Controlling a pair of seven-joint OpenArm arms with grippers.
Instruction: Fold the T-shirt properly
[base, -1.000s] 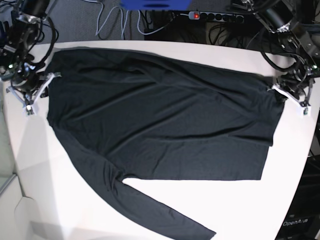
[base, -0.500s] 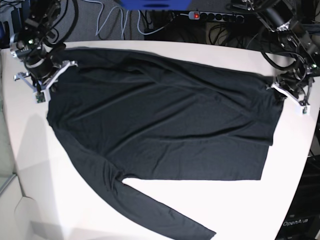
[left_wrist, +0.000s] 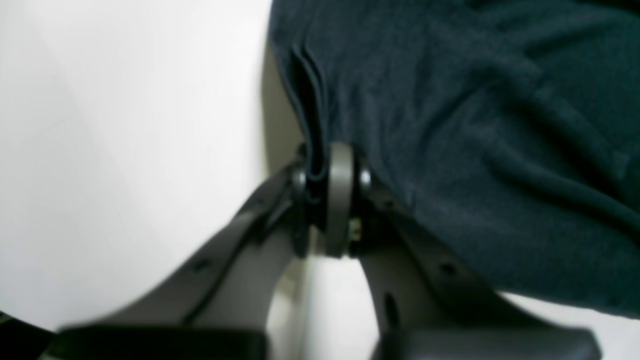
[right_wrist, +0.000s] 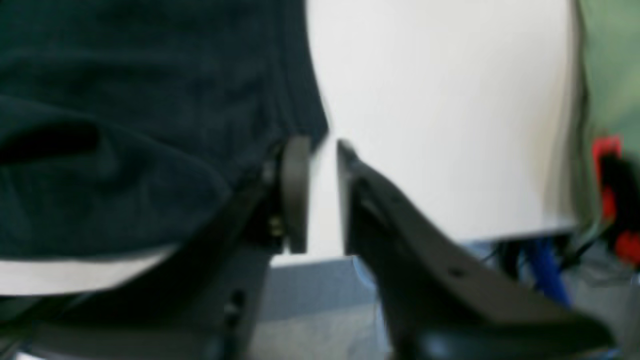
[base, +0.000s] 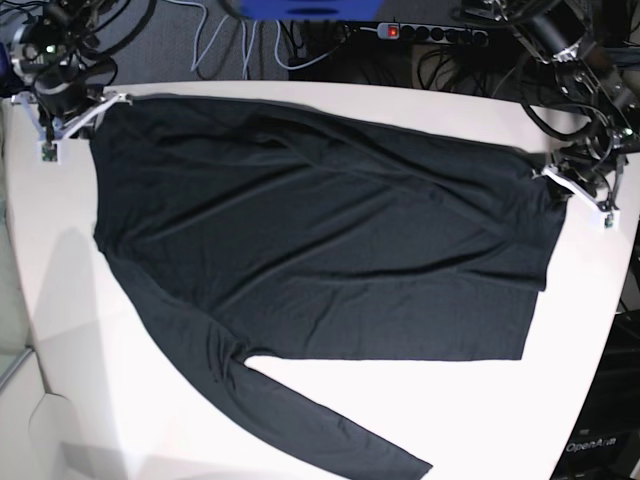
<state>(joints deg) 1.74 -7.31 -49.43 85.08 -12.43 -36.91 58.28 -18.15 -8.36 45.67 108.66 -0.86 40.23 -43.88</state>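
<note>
While T-shirt (base: 320, 250) lies spread on bench (base: 330, 410), your left hand (left_wrist: 325, 170) pinches its folded edge; right hand (right_wrist: 320, 150) parted, hem just beside one finger (right_wrist: 295, 195).

White worktop, cables and a power strip behind it

The white worktop (base: 60, 330) fills most of the base view. Along the top edge lie a black power strip (base: 430, 33) with a red switch, grey cables (base: 215, 45), and a blue object (base: 300, 8).

thin matt black cloth t-shirt (base: 320, 240) on smooth white table (base: 470, 400).
</note>
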